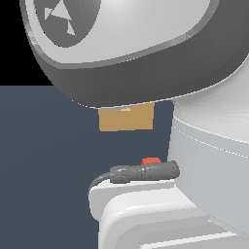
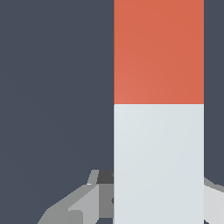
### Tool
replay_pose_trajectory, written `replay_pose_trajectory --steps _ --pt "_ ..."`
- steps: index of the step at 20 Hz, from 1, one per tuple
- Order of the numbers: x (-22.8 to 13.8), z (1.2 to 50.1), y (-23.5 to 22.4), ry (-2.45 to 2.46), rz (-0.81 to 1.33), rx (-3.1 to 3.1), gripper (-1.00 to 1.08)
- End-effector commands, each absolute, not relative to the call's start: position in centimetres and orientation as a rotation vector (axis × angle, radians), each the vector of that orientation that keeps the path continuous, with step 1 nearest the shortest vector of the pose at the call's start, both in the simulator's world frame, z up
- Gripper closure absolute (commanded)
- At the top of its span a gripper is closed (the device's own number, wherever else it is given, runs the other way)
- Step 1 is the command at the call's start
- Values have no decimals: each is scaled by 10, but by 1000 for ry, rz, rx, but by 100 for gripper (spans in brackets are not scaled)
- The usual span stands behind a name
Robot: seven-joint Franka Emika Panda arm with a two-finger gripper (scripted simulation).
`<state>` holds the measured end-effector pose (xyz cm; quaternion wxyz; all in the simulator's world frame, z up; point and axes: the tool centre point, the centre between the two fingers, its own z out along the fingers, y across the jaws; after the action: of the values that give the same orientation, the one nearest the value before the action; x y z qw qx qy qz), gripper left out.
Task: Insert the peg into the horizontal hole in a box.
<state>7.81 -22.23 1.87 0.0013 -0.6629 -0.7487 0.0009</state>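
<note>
Wrist view puts the peg point(image 2: 158, 109) right under your camera: its white half nearest, its red-orange half running beyond, lying across the dark floor point(image 2: 52, 87). Grey finger parts of the gripper point(image 2: 158, 199) flank the white half on both sides, but you cannot tell whether they clamp it or merely straddle it. Farther off, in the exterior view, the arm's bulk hides most of the scene; only a red sliver of peg shows, well short of the box point(image 1: 125, 119). Only the lower edge of its hole is visible, as a lighter patch just below the arm. Judge insertion not yet started: carrying and aligning remain.
</note>
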Motion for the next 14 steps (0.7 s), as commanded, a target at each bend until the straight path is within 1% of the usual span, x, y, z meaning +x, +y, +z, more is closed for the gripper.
replay_pose_trajectory --steps 1,8,14 --pt "78 22 -216 -2354 0 -2080 108" --pt "72 33 -185 -2357 0 -2076 108" --pt "61 51 -132 -2363 0 -2069 108"
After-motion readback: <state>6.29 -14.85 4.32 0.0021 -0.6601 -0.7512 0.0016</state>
